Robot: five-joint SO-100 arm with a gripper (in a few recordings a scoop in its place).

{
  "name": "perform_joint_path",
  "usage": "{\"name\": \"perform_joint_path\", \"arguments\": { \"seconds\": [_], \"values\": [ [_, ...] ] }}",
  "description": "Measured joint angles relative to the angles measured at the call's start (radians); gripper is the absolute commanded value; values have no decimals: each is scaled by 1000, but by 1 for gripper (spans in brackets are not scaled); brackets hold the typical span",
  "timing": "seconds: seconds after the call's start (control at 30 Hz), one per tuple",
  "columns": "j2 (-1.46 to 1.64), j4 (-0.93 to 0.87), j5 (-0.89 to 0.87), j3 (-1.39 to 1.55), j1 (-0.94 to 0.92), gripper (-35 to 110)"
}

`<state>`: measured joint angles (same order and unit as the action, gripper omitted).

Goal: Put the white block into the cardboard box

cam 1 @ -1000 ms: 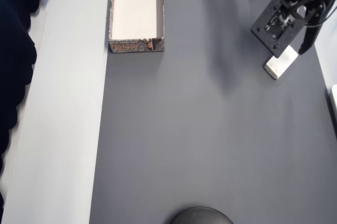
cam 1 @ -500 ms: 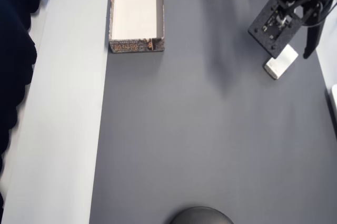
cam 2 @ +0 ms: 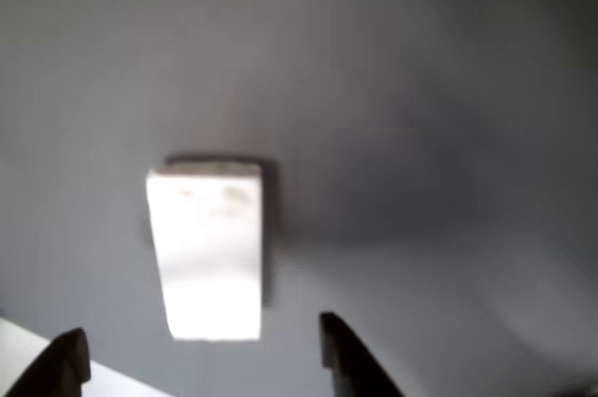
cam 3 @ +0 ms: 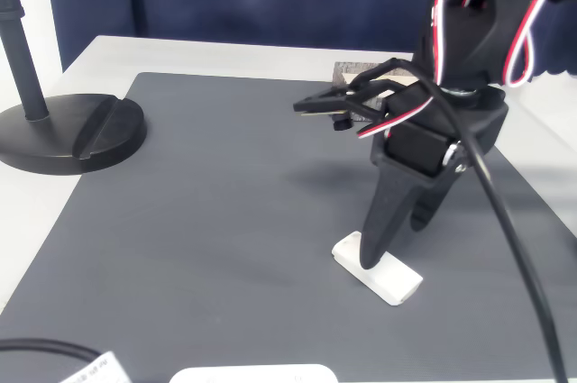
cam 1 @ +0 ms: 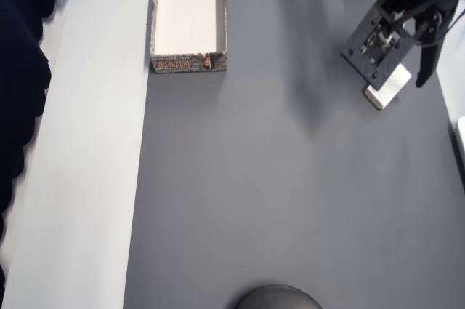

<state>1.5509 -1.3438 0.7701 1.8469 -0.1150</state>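
Observation:
The white block point(cam 1: 390, 86) lies flat on the dark grey mat near its right edge, partly under the arm. My black gripper point(cam 1: 398, 70) hangs over it, open. In the wrist view the block point(cam 2: 206, 248) lies lengthwise just ahead of the gap between my two fingertips point(cam 2: 346, 360), with the gripper point(cam 2: 201, 364) wider than the block. From the fixed view the gripper point(cam 3: 397, 232) straddles the block point(cam 3: 377, 269) with one finger reaching down in front of its middle. The cardboard box point(cam 1: 154, 14) stands open at the mat's top left; only a corner of the box point(cam 3: 347, 70) shows behind the arm.
A black round stand base point(cam 3: 72, 131) sits at the mat's edge, seen as a dark dome point(cam 1: 278, 298) at the bottom of the overhead view. A pale table strip point(cam 1: 87, 142) runs left of the mat. A white object point(cam 1: 461, 142) pokes in at the right edge.
The gripper has shifted slightly left and closer over the block, covering more of it. The block and the box have not moved.

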Motion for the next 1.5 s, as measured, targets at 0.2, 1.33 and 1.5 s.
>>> {"name": "perform_joint_path", "arguments": {
  "seconds": [0.2,1.33,1.5],
  "values": [
    [-34,51,0,0,0,34],
    [-97,101,-9,0,0,32],
    [-104,104,-9,0,0,28]
  ]
}}
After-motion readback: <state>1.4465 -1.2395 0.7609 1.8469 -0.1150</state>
